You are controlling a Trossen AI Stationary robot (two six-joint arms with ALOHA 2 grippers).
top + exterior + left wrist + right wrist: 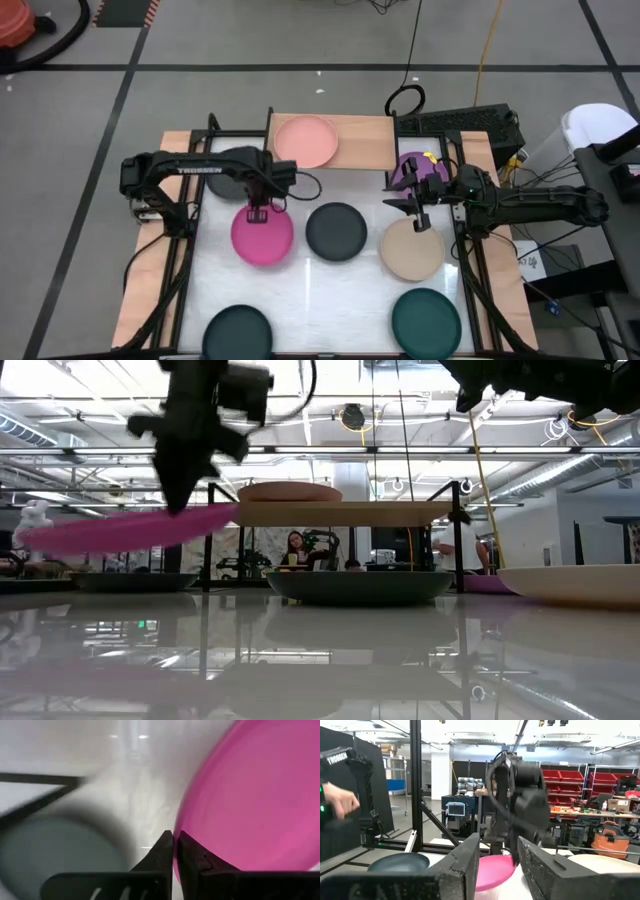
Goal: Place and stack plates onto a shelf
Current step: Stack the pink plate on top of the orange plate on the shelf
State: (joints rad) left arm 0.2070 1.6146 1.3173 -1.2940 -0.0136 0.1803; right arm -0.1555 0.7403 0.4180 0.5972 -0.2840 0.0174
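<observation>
My left gripper [258, 211] is shut on the magenta plate [262, 236], which hangs above the table's left middle [120, 528]. My right gripper [420, 216] is open and hovers over the far edge of the beige plate [412, 251], touching nothing. The wooden shelf [360, 140] stands at the far edge with the light pink plate [305, 140] lying on its left half. The purple plate [418, 166] lies under my right arm. A dark grey plate [336, 230] lies flat in the centre. Two dark teal plates [238, 333] [427, 320] lie near the front edge. My left gripper pinches the magenta plate's rim [181, 827] at its far edge between the two fingers [162, 851], coming from above and pointing down. The plate is lifted clear of the table and slopes down away from the fingers [186, 490].
Another dark plate [235, 170] lies under my left arm by the shelf's left end. The shelf's right half [365, 150] is bare wood. A person's hand [340, 802] shows in the right wrist view, beyond the table. Black frame posts [212, 125] flank the shelf.
</observation>
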